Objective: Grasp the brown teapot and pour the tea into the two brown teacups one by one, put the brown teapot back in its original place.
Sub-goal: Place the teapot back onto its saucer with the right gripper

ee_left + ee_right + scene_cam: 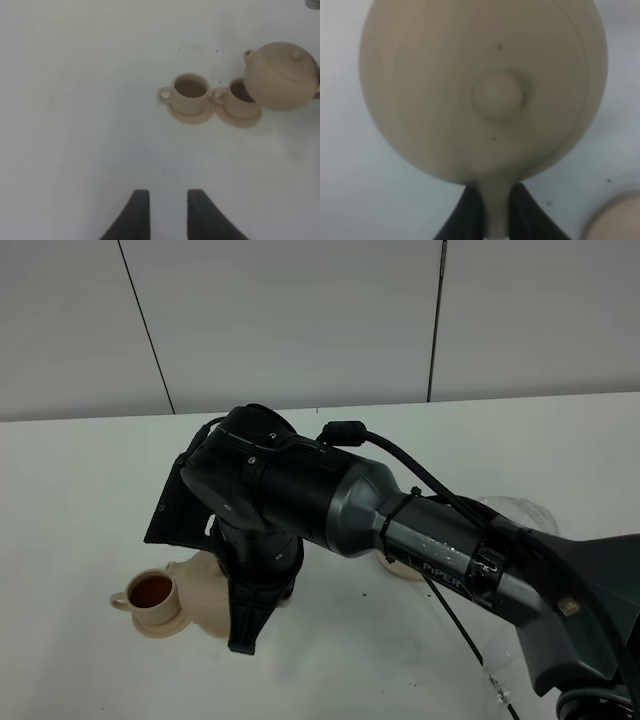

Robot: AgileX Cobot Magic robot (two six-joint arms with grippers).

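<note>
With the right gripper [496, 210] clamped on its loop handle, the round matte tan-beige teapot [281, 75] hangs above the white tabletop [80, 500], tilted, spout toward the left in the left wrist view. In the right wrist view its body and small lid knob fill the frame, dark fingers [470, 212] pinching the handle from both sides. Teapot overlaps the second small tan cup [241, 97], sitting on its round saucer; dark liquid inside. First small tan cup [152, 596], on its own saucer just left of it, holds reddish-brown tea. From the high camera the black right arm [300, 495] reaches across to the left side and covers most of the teapot and the second cup. Flat tan disc [402, 567] peeks out beside the arm, right of the cups. Left gripper [167, 212]: jaws apart, holding nothing, over bare table nearer than the cups.
</note>
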